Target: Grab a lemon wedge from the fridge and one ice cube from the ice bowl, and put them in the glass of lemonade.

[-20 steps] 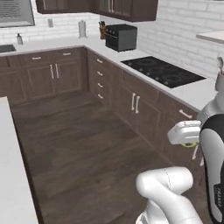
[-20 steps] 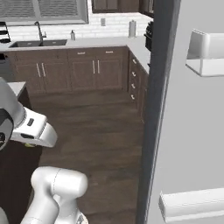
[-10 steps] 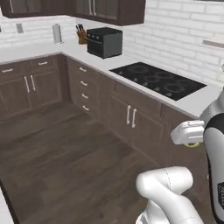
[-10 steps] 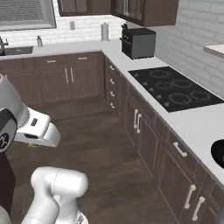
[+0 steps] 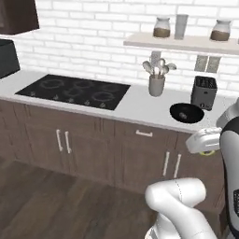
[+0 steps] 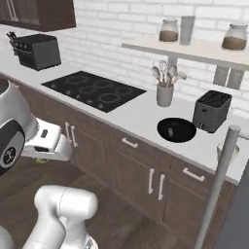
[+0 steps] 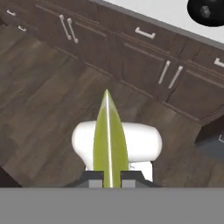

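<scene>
The pincer (image 7: 109, 181) is pinching a slim yellow-green lemon wedge (image 7: 109, 140), thin edge toward the camera, and the finger tips barely peek out on either side of it at the bottom of the hand view. From the base cameras the pincer itself is hard to make out, tucked behind the white hand, with just a sliver of yellow under it. Below the wedge lie the dark wood plank floor (image 7: 39, 100) and dark brown cabinet doors with slim pale handles (image 7: 170, 74). Up on the pale grey desk (image 6: 141, 114) sits the round glossy black ice bowl (image 6: 176, 129), with a tiny pale ice cube (image 6: 170, 131) inside, too small to read clearly. Just beside the bowl stands a dark grey toaster (image 6: 211, 111), and near it a grey utensil holder with spoons (image 6: 165, 93). The short whitish glass of lemonade (image 6: 226, 151) is partly hidden behind a slim grey vertical bar (image 6: 219, 185) at the right edge. A black cooktop (image 6: 95, 90) lies further left, against white brick wall (image 5: 93, 42).
</scene>
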You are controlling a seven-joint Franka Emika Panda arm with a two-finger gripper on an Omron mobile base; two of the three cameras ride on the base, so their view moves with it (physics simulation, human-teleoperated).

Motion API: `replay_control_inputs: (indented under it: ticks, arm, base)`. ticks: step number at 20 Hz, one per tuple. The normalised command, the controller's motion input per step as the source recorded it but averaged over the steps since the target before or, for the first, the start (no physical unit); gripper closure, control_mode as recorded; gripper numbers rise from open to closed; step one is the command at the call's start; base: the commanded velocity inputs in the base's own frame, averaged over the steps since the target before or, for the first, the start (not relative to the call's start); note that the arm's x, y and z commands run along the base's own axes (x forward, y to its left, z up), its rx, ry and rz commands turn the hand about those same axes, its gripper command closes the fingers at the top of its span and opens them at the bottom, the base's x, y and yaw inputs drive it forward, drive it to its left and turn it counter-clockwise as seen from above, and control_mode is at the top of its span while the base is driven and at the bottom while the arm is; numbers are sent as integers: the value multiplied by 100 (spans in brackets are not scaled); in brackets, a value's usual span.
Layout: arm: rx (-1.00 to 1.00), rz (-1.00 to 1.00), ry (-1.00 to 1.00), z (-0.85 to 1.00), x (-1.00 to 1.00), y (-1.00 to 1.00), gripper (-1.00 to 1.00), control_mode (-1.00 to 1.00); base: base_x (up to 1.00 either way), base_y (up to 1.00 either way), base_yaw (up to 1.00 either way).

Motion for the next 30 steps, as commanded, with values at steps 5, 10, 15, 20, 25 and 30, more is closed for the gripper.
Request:
replay_control_inputs:
  ticks: [5, 10, 15, 20, 25, 30]
  arm:
    - [0, 0, 0, 0, 0, 0, 100, 100]
    - [0, 0, 0, 0, 0, 0, 100, 100]
    - [0, 0, 0, 0, 0, 0, 100, 100]
    - [0, 0, 0, 0, 0, 0, 100, 100]
    - [0, 0, 0, 0, 0, 0, 100, 100]
    - [0, 0, 0, 0, 0, 0, 100, 100]
  base:
    - [32, 8, -88]
    - [53, 28, -82]
    - [74, 71, -62]
    - [74, 31, -19]
    - [72, 2, -19]
    - [72, 6, -21]
